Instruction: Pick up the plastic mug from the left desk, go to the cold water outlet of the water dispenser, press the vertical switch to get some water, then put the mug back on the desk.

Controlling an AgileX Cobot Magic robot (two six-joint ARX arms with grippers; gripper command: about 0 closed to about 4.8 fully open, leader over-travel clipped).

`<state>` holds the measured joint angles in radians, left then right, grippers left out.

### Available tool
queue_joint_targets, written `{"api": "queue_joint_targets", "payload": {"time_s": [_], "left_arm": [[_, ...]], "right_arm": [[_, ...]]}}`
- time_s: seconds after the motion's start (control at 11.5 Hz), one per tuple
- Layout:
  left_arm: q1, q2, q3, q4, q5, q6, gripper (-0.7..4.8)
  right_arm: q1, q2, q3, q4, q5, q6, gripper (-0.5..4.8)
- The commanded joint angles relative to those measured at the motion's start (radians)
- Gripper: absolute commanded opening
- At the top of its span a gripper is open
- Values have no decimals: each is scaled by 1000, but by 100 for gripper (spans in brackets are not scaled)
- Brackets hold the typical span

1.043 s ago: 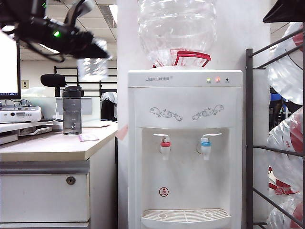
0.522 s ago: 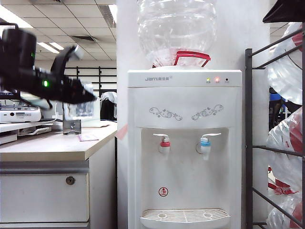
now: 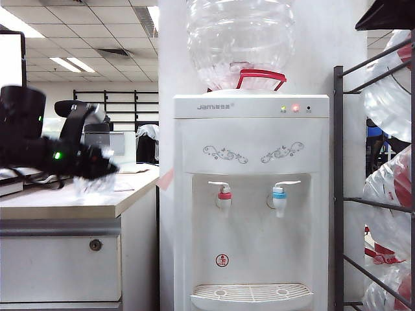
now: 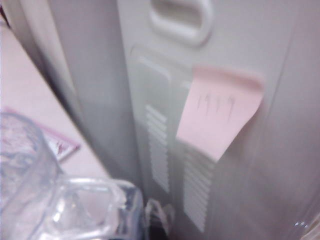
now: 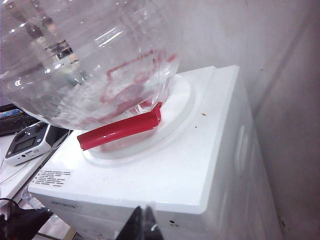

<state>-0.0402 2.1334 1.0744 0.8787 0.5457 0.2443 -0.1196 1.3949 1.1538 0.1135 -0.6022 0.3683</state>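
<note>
Our left gripper [image 3: 97, 170] hangs low over the desk [image 3: 71, 204], on the left of the exterior view, blurred. Its fingers are pinched on the mug [image 3: 94, 184], whose clear crinkly body shows just under the black arm, at or just above the beige top; we cannot tell whether it touches. In the left wrist view the mug [image 4: 55, 200] fills the near corner, its handle and dimpled wall in front of the desk top [image 4: 30, 100], with the dispenser's [image 4: 165, 125] grey vented side close beyond and a pink note [image 4: 220, 112] stuck on it. Any water inside is too blurred to judge.

The dispenser [image 3: 251, 194] stands right of the desk. Its blue-banded tap [image 3: 279, 197] with its white lever [image 3: 286, 184] is well apart from the mug, beside the red-banded tap [image 3: 224, 196].

Our right gripper [image 5: 142, 222] shows in the top right corner of the exterior view; its fingertips, pressed together and empty, hover above the dispenser's top, near the big bottle [image 5: 85, 60] and its red handle [image 5: 120, 131].
</note>
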Motion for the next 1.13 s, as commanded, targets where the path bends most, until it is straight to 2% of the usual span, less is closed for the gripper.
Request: {"api": "queue_joint_targets", "payload": {"time_s": [0.09, 0.17, 0.26, 0.35, 0.52, 0.61, 0.87, 1.13], "left_arm": [[31, 46, 10, 125, -30, 10, -5], [31, 45, 10, 126, -30, 9, 22], [29, 45, 10, 125, -30, -31, 193], [29, 45, 10, 125, -32, -57, 215], [29, 41, 9, 108, -34, -126, 215], [29, -3, 7, -33, -57, -124, 214], [29, -42, 7, -69, -82, -122, 214], [27, -98, 7, -261, -101, -121, 211]], "right_arm": [[2, -5, 5, 11, -2, -3, -6], [2, -5, 5, 11, -2, -3, -6], [2, -5, 5, 11, -2, -3, -6], [2, -5, 5, 11, -2, -3, -6], [2, -5, 5, 11, -2, -3, -6], [2, -5, 5, 11, -2, -3, -6], [2, -5, 5, 15, -2, -3, -6], [2, -5, 5, 23, -2, -3, -6]]}}
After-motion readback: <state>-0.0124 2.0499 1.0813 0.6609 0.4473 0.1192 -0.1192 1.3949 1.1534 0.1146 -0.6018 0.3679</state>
